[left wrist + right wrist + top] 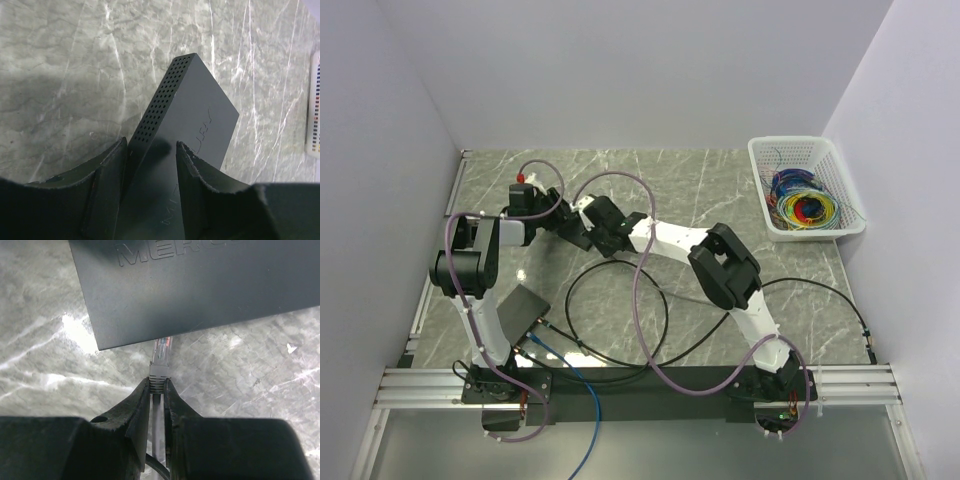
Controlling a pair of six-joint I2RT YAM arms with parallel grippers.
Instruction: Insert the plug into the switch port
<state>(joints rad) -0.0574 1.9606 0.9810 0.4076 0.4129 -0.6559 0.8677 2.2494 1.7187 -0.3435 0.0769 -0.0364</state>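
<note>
The switch (192, 107) is a dark grey flat box with a perforated side. It is held off the marble table, and my left gripper (151, 145) is still closing around its end. In the right wrist view the switch (200, 285) fills the top, lettered face towards the camera. The plug (162, 352), clear with a grey boot, is pinched in my right gripper (157, 382). Its tip reaches just under the switch's near edge; the port itself is hidden. From above, the left gripper (552, 212) and the right gripper (582, 232) meet at the table's left.
A white basket (805, 146) of coloured wires stands at the back right. The black cable (620, 290) loops over the middle of the table. Another dark grey flat box (517, 312) with a blue cable (582, 400) lies by the left arm's base.
</note>
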